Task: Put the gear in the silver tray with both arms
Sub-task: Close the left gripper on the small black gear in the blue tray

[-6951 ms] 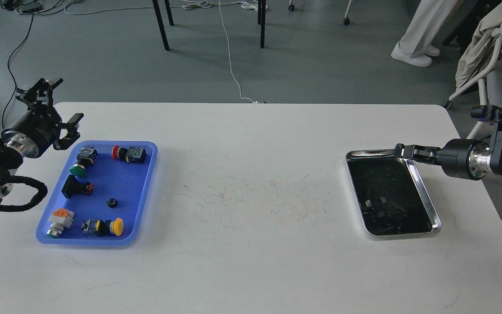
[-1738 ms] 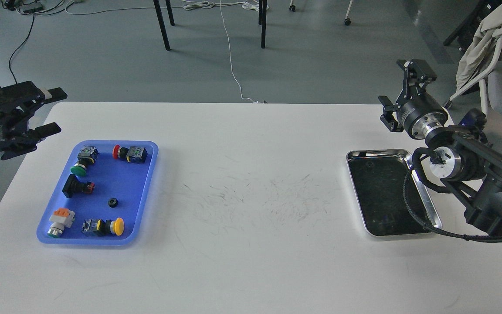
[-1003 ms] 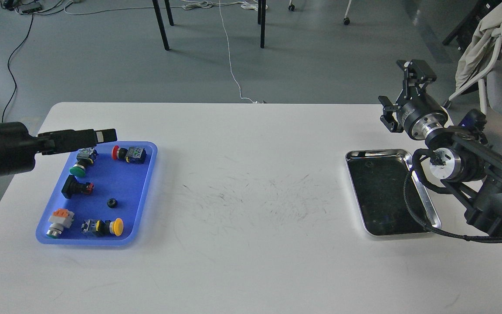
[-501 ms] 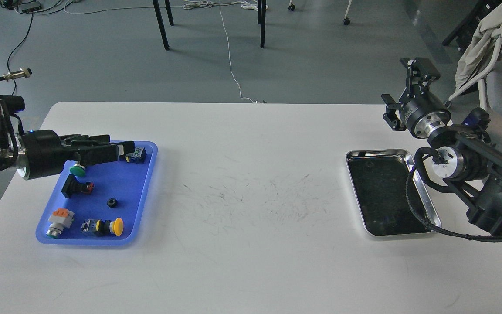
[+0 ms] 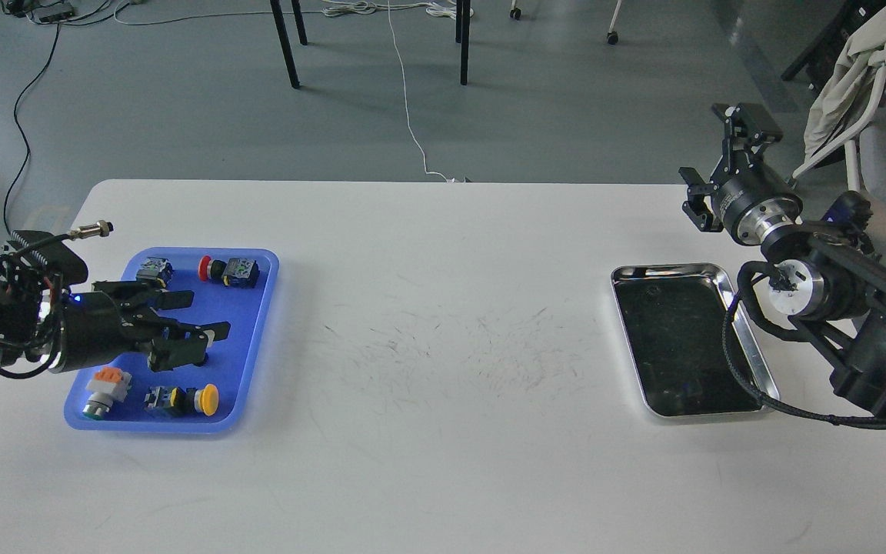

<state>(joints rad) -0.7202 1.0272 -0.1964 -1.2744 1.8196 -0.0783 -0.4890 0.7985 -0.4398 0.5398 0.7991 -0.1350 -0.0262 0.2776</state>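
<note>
The small black gear lay in the blue tray (image 5: pixel 249 327) and is now hidden behind my left gripper (image 5: pixel 198 314). That gripper is open, pointing right, low over the middle of the blue tray, with its lower finger over the gear's spot. The silver tray (image 5: pixel 666 268) lies empty at the right of the white table (image 5: pixel 443 323). My right gripper (image 5: pixel 722 158) is open and empty, raised beyond the silver tray's far right corner, pointing away from the table.
The blue tray also holds push-button switches: a red one (image 5: pixel 211 268), a yellow one (image 5: pixel 206 398), an orange-and-white one (image 5: pixel 106 384). The right arm's cable (image 5: pixel 735 362) hangs over the silver tray's right rim. A chair with cloth (image 5: pixel 870 69) stands back right.
My left gripper has dropped from the tray's far edge to its middle, closed its fingers slightly, and now covers the gear. My right gripper has moved higher and opened.
</note>
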